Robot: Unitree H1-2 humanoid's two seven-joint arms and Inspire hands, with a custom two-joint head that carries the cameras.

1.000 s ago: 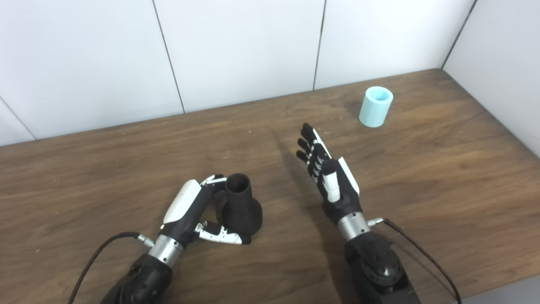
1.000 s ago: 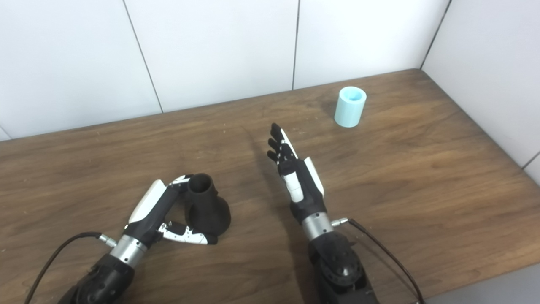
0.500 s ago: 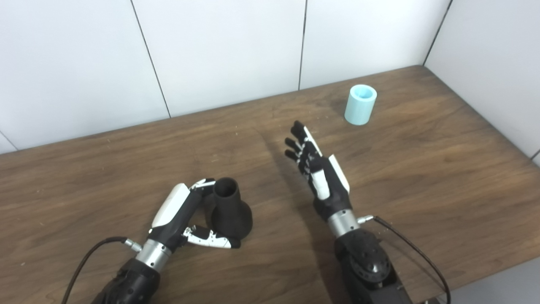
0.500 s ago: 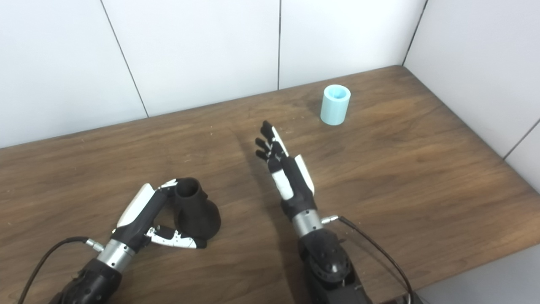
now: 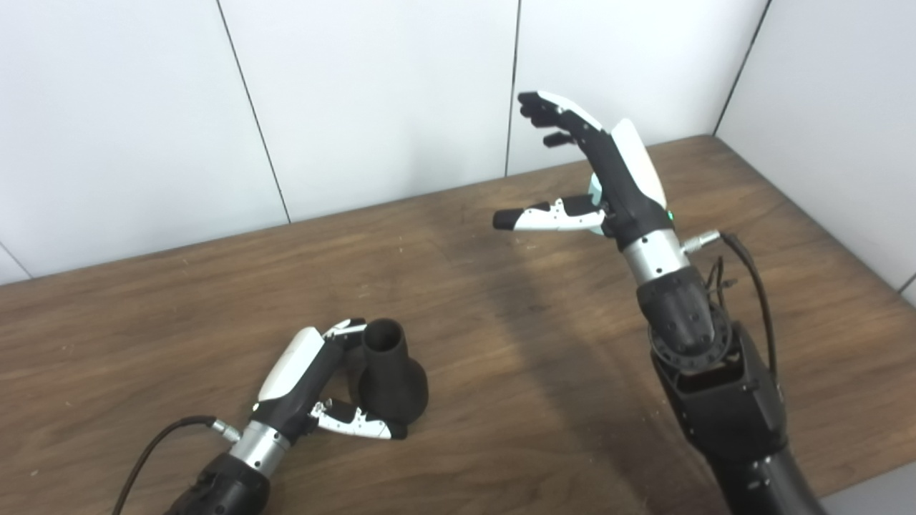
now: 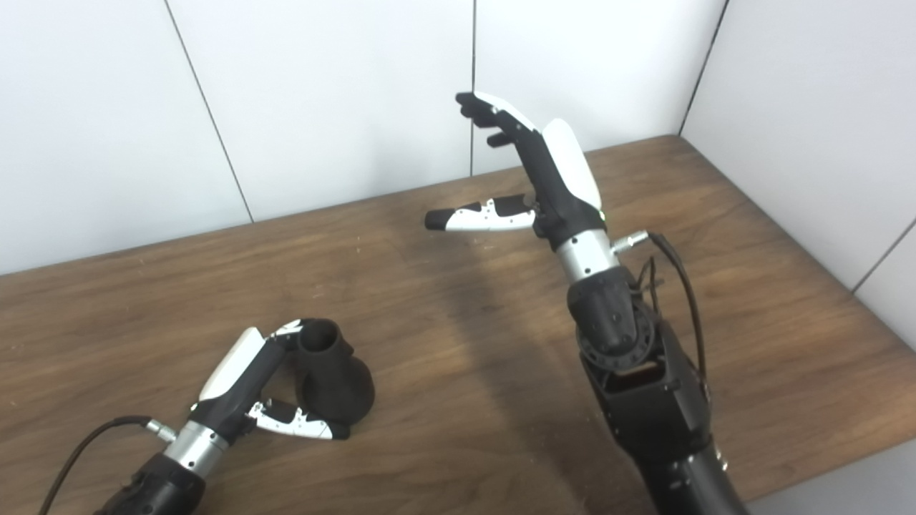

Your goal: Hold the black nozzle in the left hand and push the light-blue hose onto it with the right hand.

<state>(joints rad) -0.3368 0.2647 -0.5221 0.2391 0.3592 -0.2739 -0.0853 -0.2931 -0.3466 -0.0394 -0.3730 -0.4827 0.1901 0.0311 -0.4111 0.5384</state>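
The black nozzle [image 5: 392,368] stands upright on the wooden table [image 5: 501,322], wide base down and mouth up. My left hand [image 5: 308,379] is shut on it, with fingers curled at the neck and the thumb lying along the base. My right hand [image 5: 608,179] is raised high above the table's back right, open, with fingers stretched up and the thumb sticking out to the left. It holds nothing. The light-blue hose [image 5: 593,187] is almost wholly hidden behind that hand; only a sliver shows by the thumb's root in the left eye view.
White panelled walls close the table at the back and on the right. The table's front edge [image 5: 866,476] shows at the lower right. A cable [image 5: 748,265] loops off my right wrist, and another [image 5: 154,447] trails from my left wrist.
My right hand has lifted from low over the table's middle and swung up toward the back right, now covering the hose, with its thumb spread out. The left hand and nozzle stay put.
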